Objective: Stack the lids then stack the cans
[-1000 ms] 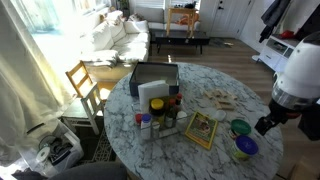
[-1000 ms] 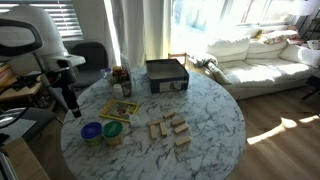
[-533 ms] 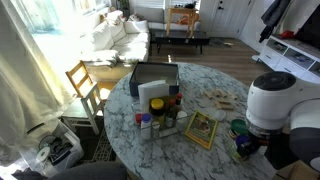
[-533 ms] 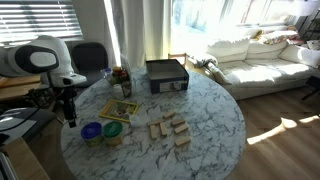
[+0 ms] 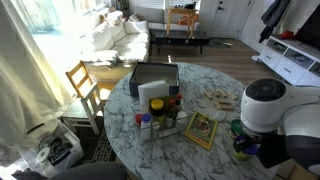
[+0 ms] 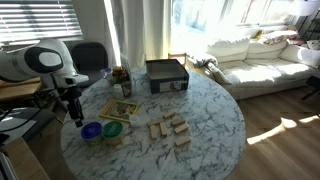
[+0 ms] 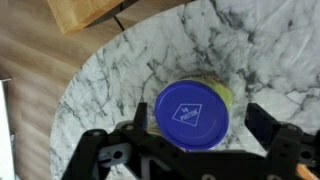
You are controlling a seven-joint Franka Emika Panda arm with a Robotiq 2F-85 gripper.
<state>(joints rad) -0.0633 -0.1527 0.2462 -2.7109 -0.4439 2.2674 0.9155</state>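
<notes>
Hanging over the near left edge of the white marble counter (image 7: pixel 110 70), the gripper (image 7: pixel 203 128) is spread wide and has hold of nothing. In the wrist view its two black fingers stand on either side of the round blue-purple plastic lid (image 7: pixel 190 113), each clear of the lid's rim. The lid lies flat with a white label on top. A yellow-green rim (image 7: pixel 220 92) shows just behind it; whether that is the other lid or a tin, I cannot tell. How high the gripper hangs above the lid is not clear from this view.

In an exterior view the gripper (image 6: pixel 78 118) points down just left of the blue-purple lid (image 6: pixel 91 130). The round green plastic lid (image 6: pixel 113 131) sits just beside that lid on its right. Right of the lids, well apart from them, lies a cluster of small pale wooden blocks (image 6: pixel 170 128).

A little farther back, near the green lid, a yellow-green picture in a wooden frame (image 6: pixel 120 109) lies flat. Beyond it stand several spice jars with coloured caps (image 6: pixel 121 82), and right of them a black rectangular box (image 6: pixel 166 74).

Far off past the counter is a white sofa (image 6: pixel 262 55).

In an exterior view the white robot arm (image 5: pixel 265 105) hides most of the lids; only an edge of the green lid (image 5: pixel 237 126) and part of the blue-purple lid show.
</notes>
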